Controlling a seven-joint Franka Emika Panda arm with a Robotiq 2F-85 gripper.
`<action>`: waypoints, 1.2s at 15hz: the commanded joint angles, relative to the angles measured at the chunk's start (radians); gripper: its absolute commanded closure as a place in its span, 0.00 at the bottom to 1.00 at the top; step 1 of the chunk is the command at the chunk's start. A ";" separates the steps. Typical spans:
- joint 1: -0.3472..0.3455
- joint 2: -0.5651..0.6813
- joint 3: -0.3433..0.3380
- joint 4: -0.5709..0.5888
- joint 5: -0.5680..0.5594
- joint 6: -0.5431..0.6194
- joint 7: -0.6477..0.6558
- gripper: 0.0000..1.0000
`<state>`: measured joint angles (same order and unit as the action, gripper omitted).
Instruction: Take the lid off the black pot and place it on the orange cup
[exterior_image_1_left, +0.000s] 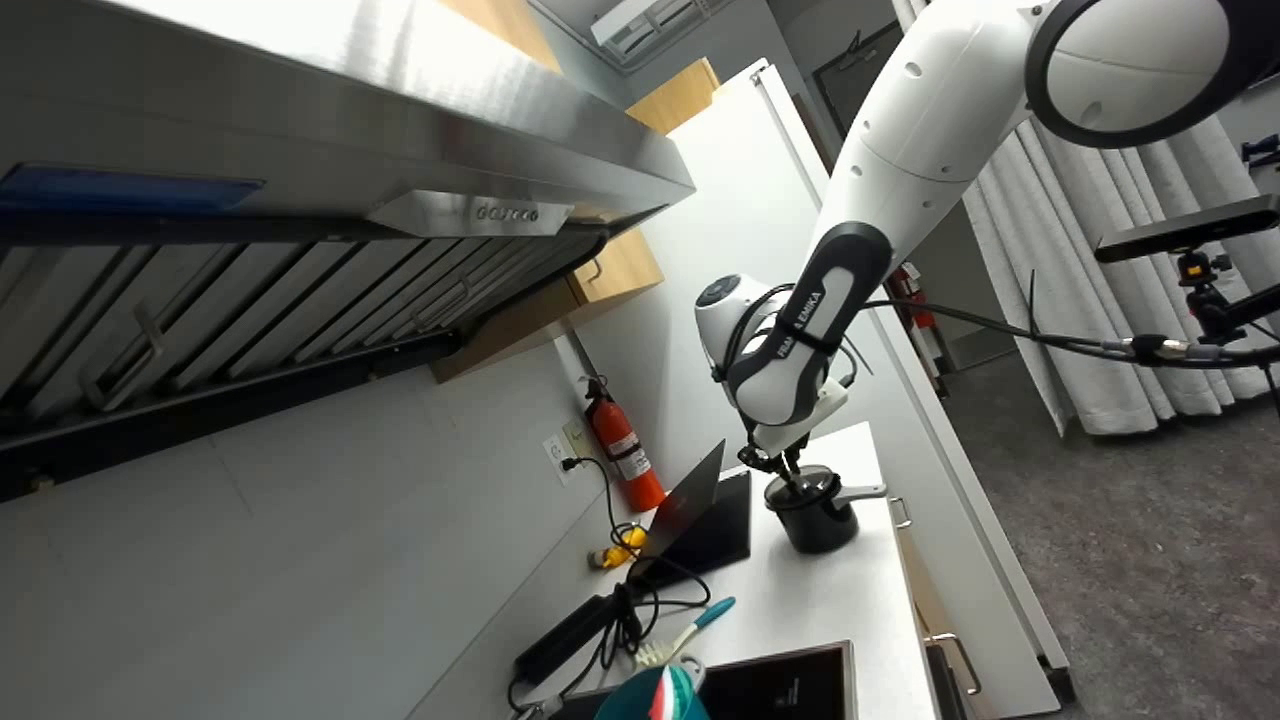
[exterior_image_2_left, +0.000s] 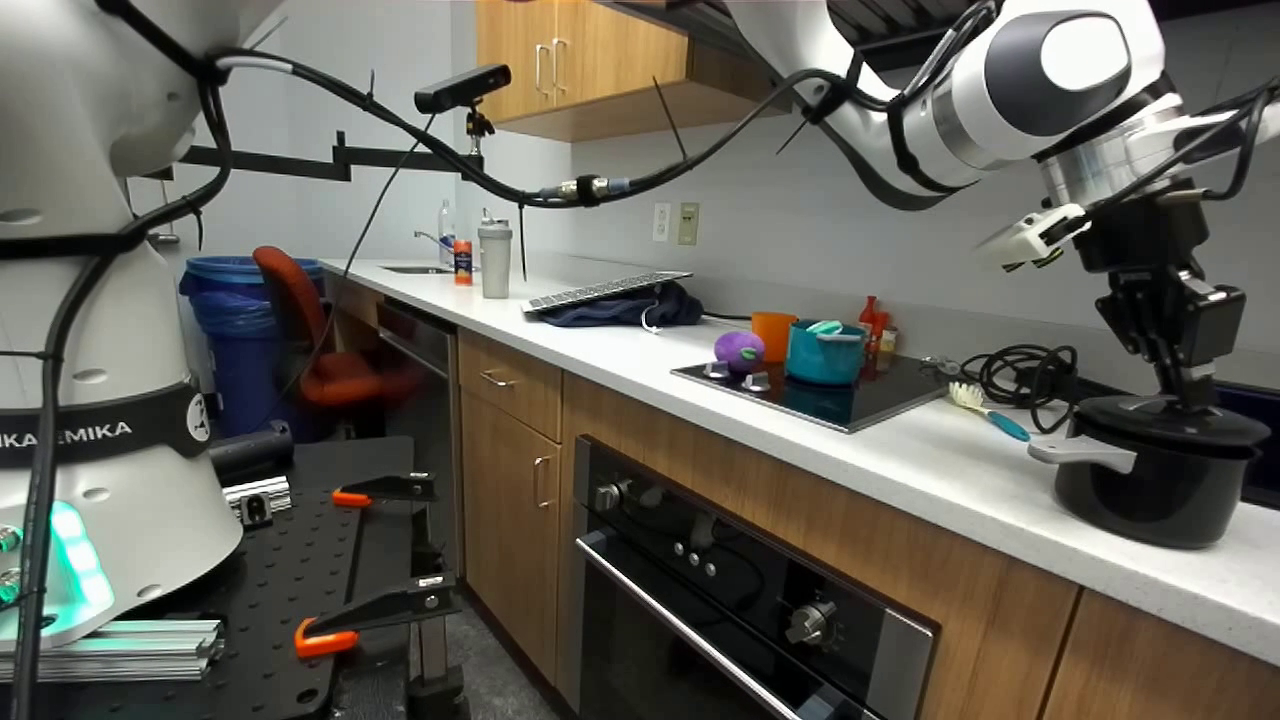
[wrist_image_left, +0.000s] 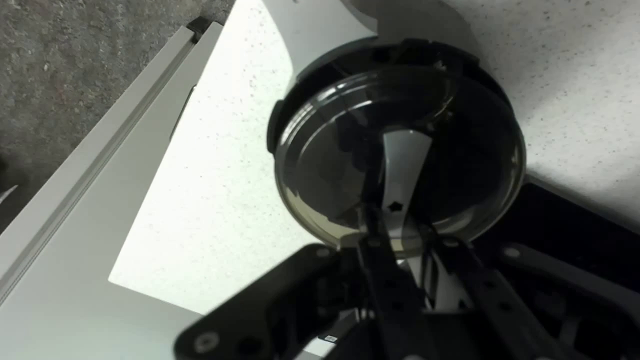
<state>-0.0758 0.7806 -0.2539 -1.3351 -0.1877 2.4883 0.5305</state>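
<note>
Claw (wrist_image_left: 398, 230) clamps one lid (wrist_image_left: 330, 167) over one black pot (exterior_image_2_left: 1140, 500).
Two dark fingers (wrist_image_left: 378, 272) pinch the flat grey handle (wrist_image_left: 404, 167); the round, glassy lid lies directly beneath them, off-centre over the squat, smooth pot near the speckled white countertop's (exterior_image_2_left: 950, 465) front edge and end corner. Well apart, towards the back edge, stands one orange cup (exterior_image_2_left: 775, 325), beside one round purple object (exterior_image_2_left: 738, 350) and one teal pot (exterior_image_2_left: 822, 360).
</note>
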 joint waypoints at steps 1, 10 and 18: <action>0.026 -0.067 -0.009 -0.051 0.017 -0.016 -0.044 0.96; 0.100 -0.259 0.035 -0.289 -0.013 0.041 -0.144 0.96; 0.153 -0.350 0.095 -0.470 -0.034 0.108 -0.212 0.96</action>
<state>0.0615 0.4925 -0.1724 -1.7073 -0.2029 2.5427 0.3481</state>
